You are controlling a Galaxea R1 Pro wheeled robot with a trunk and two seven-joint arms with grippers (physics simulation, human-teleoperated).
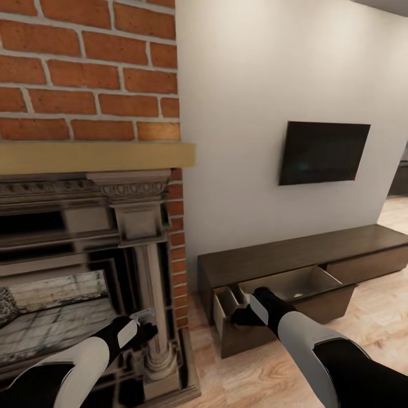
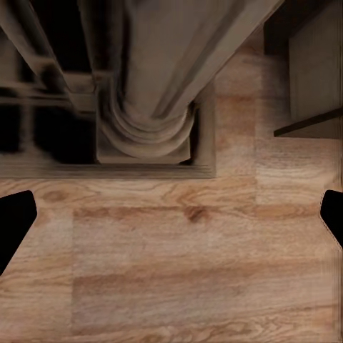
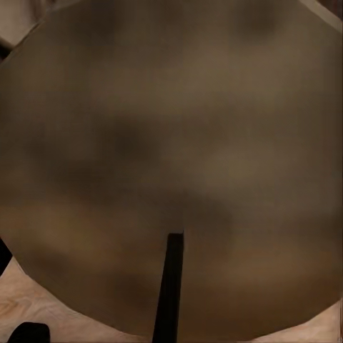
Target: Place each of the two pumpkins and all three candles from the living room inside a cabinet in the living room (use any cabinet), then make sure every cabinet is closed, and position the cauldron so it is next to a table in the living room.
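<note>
The cabinet [image 1: 294, 253] is a long, low dark-brown unit against the white wall, with one wide pale-lined drawer pulled out at its left end. My right gripper [image 1: 245, 315] hovers at the left part of the open drawer [image 1: 294, 283]. In the right wrist view a round tan candle [image 3: 171, 143] with a black wick sits so close that it hides most of the fingers; the gripper is shut on it. My left gripper [image 2: 171, 214] is open over bare plank floor by the fireplace column base [image 2: 146, 136], with nothing between its fingers.
The brick fireplace [image 1: 85, 73] with its wooden mantel and stone column [image 1: 150, 294] stands close at the left. A black TV [image 1: 323, 152] hangs above the cabinet. Light plank floor [image 1: 266, 374] runs in front of the cabinet and off to the right.
</note>
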